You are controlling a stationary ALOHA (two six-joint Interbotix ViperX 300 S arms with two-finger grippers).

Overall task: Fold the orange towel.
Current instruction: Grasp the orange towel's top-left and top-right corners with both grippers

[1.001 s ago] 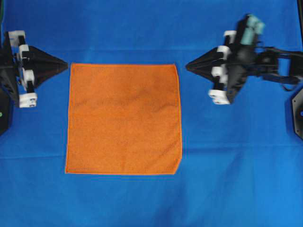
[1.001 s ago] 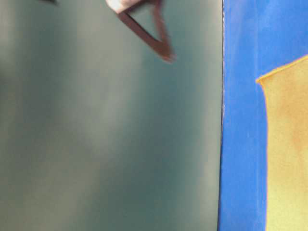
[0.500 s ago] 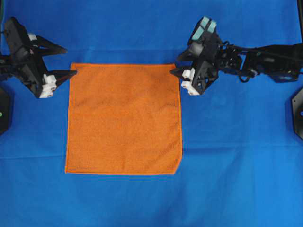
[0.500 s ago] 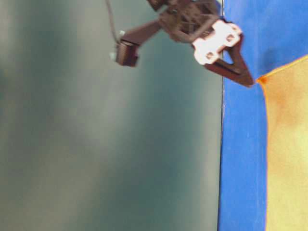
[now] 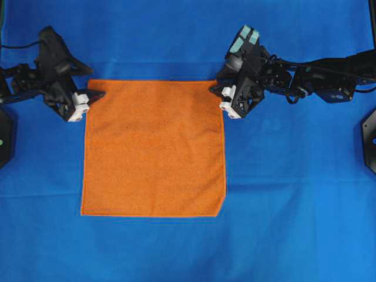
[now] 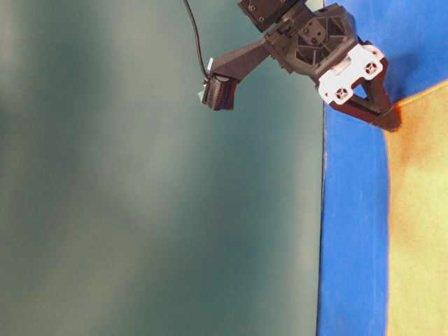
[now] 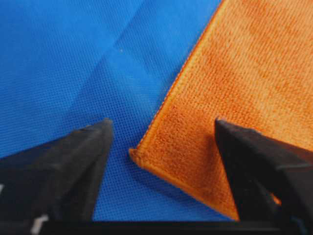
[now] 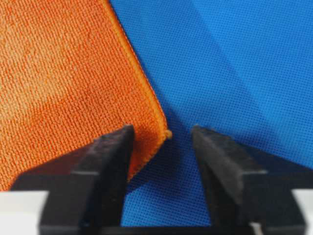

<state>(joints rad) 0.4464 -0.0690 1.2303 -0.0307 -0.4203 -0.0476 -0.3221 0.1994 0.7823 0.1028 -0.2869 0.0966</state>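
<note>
Orange towel (image 5: pixel 154 148) flat on blue cloth (image 5: pixel 294 194), left gripper (image 5: pixel 88 88) and right gripper (image 5: pixel 218 86) each gaping astride a far corner, unclamped.

The orange towel (image 5: pixel 154 148) is lying totally flat and unfolded, roughly square, around the middle of the worktop and a bit toward its left edge. Bright orange, fine ribbed weave, thin stitched hem all round. No real wrinkles, corners all flat.
</note>
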